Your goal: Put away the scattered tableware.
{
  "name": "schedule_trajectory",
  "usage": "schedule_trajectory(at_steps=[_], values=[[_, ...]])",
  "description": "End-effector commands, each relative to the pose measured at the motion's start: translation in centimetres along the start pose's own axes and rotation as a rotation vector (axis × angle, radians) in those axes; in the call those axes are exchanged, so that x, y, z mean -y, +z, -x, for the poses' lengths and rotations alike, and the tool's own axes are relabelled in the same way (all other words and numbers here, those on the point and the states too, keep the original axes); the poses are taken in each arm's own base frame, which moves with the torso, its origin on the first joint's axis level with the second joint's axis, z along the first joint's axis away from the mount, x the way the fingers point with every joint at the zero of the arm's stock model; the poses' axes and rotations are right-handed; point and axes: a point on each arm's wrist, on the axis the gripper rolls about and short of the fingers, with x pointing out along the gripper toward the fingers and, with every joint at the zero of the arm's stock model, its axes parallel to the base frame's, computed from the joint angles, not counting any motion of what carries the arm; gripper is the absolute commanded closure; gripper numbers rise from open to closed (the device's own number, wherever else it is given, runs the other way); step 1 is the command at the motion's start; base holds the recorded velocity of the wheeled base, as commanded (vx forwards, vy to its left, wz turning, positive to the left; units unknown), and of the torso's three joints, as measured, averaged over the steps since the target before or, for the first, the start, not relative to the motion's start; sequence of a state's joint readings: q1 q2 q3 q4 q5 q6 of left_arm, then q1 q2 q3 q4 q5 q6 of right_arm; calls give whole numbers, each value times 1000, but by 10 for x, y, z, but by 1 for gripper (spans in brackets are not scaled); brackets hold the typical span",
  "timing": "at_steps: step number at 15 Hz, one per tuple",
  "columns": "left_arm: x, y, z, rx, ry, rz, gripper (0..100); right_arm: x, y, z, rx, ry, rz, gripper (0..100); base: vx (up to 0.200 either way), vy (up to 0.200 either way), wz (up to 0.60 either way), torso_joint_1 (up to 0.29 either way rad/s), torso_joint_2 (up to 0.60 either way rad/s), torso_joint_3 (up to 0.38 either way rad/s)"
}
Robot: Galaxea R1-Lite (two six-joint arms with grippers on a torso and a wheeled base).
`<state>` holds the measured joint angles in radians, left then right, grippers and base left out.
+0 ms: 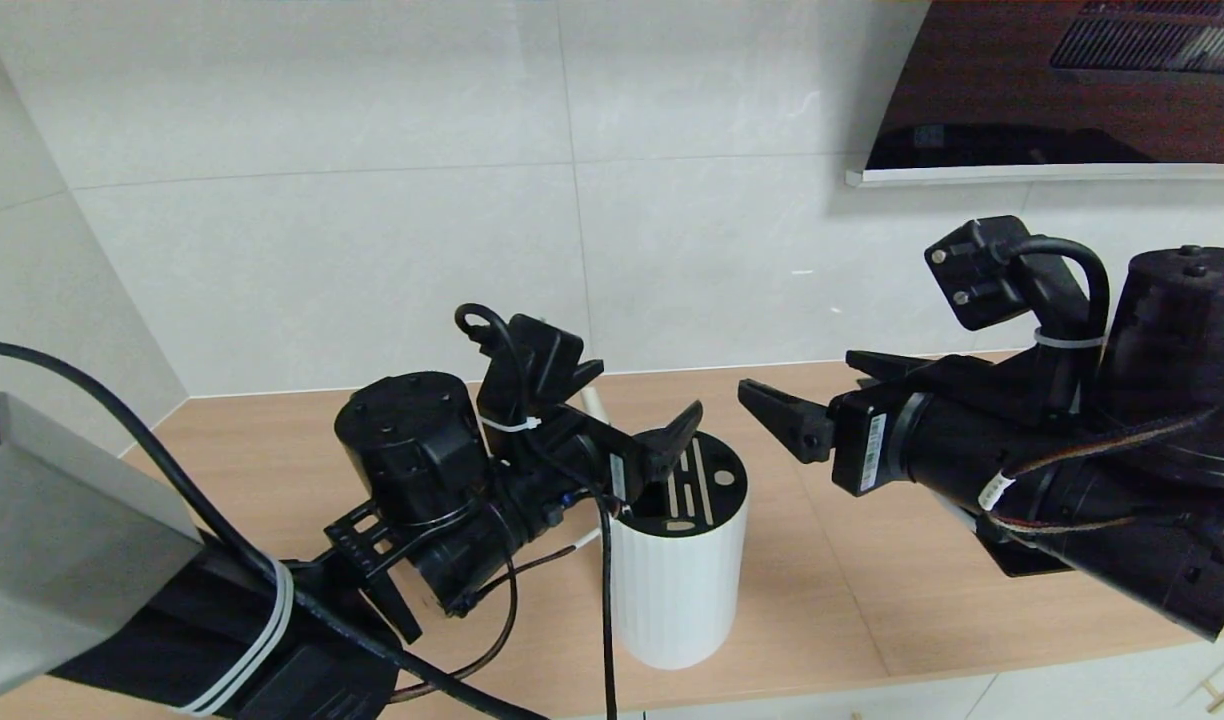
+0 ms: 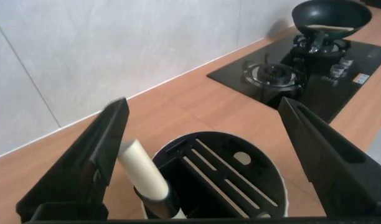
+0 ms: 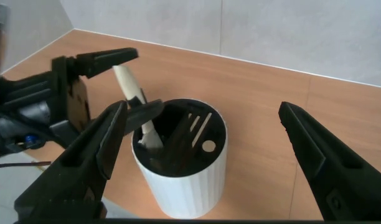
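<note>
Down inside the white slotted holder (image 1: 677,580) on the wooden counter (image 1: 852,600), the utensil's working end is hidden. Its cream handle (image 2: 142,169) sticks out at the rim, near upright, tilted toward the tiled wall (image 1: 372,200). Left gripper (image 2: 212,143) is spread wide either side of that handle, clamping nothing. Right gripper (image 3: 203,112) hangs beside the holder, equally wide, empty.

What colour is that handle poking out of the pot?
Cream handle, clearest in the left wrist view.
</note>
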<state>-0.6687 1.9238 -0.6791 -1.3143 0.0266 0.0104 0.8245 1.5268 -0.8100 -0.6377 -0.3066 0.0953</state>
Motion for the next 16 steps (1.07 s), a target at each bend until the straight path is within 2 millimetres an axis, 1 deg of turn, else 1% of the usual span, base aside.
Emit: schedule_trajectory(at_steps=[1, 2, 4, 5, 6, 7, 8, 9, 10, 11, 13, 14, 15, 16], values=[[0, 6, 1, 19, 1, 0, 0, 0, 0, 0, 1, 1, 0, 0, 0, 0, 0, 0, 0, 0], [0, 10, 3, 33, 1, 2, 0, 0, 0, 0, 1, -1, 0, 0, 0, 0, 0, 0, 0, 0], [-1, 38, 16, 114, 6, 21, 0, 8, 4, 1, 18, -28, -7, 0, 0, 0, 0, 0, 0, 0], [-2, 50, 23, 151, 19, 30, 0, 12, 8, 4, 30, -41, -11, 0, 0, 0, 0, 0, 0, 0], [-3, 63, 33, 191, 36, 32, 0, 22, 9, 7, 37, -73, -16, 0, 0, 0, 0, 0, 0, 0], [-6, 76, 45, 231, 55, 34, 0, 37, 10, 13, 49, -125, -19, 0, 0, 0, 0, 0, 0, 0], [-11, 87, 60, 264, 86, 42, 0, 48, 12, 23, 65, -163, -23, 0, 0, 0, 0, 0, 0, 0], [-15, 91, 68, 278, 105, 43, 0, 52, 11, 29, 67, -178, -21, 0, 0, 0, 0, 0, 0, 0], [-24, 97, 95, 299, 153, 46, 0, 71, 7, 54, 79, -254, 0, 0, 0, 0, 0, 0, 0, 0], [-32, 95, 118, 299, 206, 40, 0, 87, 4, 73, 95, -321, -2, 0, 0, 0, 0, 0, 0, 0], [-43, 82, 160, 269, 312, 25, 0, 118, 7, 108, 161, -422, -12, 0, 0, 0, 0, 0, 0, 0], [-48, 73, 180, 252, 369, 15, 0, 126, 5, 129, 188, -439, -2, 0, 0, 0, 0, 0, 0, 0], [-52, 65, 193, 225, 410, 9, 0, 127, 1, 144, 203, -437, 8, 0, 0, 0, 0, 0, 0, 0], [-56, 53, 207, 188, 469, 30, 0, 123, -13, 161, 193, -433, 12, 0, 0, 0, 0, 0, 0, 0]])
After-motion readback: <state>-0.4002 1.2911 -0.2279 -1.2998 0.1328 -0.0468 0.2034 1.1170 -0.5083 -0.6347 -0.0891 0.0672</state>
